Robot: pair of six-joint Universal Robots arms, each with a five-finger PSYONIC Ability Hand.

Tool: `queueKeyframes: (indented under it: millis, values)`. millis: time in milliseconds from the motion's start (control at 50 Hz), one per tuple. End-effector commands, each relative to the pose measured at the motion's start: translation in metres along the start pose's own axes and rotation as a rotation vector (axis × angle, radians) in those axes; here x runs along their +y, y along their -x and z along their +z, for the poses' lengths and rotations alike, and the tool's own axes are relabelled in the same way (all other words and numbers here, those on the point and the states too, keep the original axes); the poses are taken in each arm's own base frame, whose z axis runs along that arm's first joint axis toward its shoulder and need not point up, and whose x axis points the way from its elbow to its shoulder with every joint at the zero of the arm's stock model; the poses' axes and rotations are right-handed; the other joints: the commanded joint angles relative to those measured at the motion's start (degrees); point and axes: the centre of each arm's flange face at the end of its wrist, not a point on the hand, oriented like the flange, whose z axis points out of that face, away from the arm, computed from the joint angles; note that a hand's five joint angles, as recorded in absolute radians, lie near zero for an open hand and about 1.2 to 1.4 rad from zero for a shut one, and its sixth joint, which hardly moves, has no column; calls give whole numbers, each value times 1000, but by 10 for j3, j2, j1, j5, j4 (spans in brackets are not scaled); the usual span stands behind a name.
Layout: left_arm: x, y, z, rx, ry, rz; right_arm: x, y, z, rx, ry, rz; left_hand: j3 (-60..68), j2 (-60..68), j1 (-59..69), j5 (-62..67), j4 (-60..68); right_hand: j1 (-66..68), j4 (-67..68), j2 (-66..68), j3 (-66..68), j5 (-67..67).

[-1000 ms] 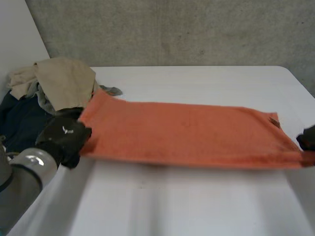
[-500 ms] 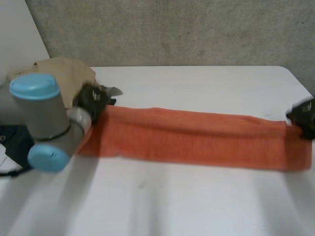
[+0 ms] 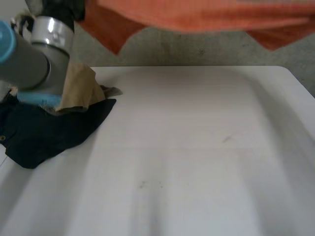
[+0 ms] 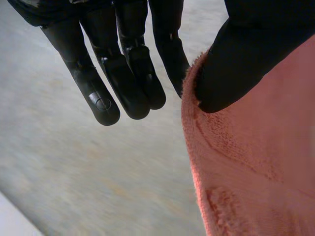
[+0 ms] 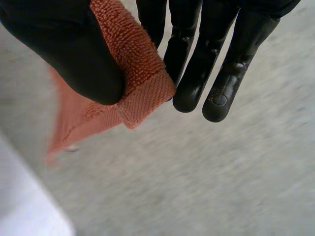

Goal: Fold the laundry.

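Observation:
An orange towel (image 3: 197, 19) hangs stretched in the air, high above the white table (image 3: 187, 147), with its lower corners drooping. My left hand (image 3: 64, 6) is up at the towel's left end. In the left wrist view my left hand (image 4: 123, 64) pinches the towel's edge (image 4: 256, 162) between thumb and a straight finger. In the right wrist view my right hand (image 5: 211, 49) pinches a hemmed corner of the towel (image 5: 142, 83) between thumb and fingers.
A dark navy garment (image 3: 44, 132) lies at the table's left edge, with a beige cloth (image 3: 78, 91) on its far side and a grey scrap (image 3: 112, 91) beside that. My left arm (image 3: 34, 59) rises over this pile. A grey wall stands behind the table.
The towel lay spread on the table, was stretched in a narrow strip between both hands, and now is lifted off it into the air. Both hands rose with it.

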Motion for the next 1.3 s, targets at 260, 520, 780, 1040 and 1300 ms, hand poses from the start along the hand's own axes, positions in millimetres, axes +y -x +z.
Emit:
queueKeyframes:
  millis: [260,520,780,1040,1300]
  values:
    - [73,-135,-195,578,528,-103,145,84,-79,-485,602,-58,115,113,130,151,111,234,118,125,118,136]
    - [-8,-86,-276,865,865,-36,149,35,-159,-805,925,-198,115,113,130,151,111,234,118,125,118,136]
    - [-1,-96,-224,723,748,-21,161,23,-130,-591,790,-269,115,113,130,151,111,234,118,125,118,136]
    - [52,-155,-129,461,457,-17,184,66,-54,-412,578,-273,115,113,130,151,111,234,118,125,118,136]
    - [110,-197,-91,430,284,82,210,98,-2,-249,451,-348,115,113,130,151,111,234,118,125,118,136]
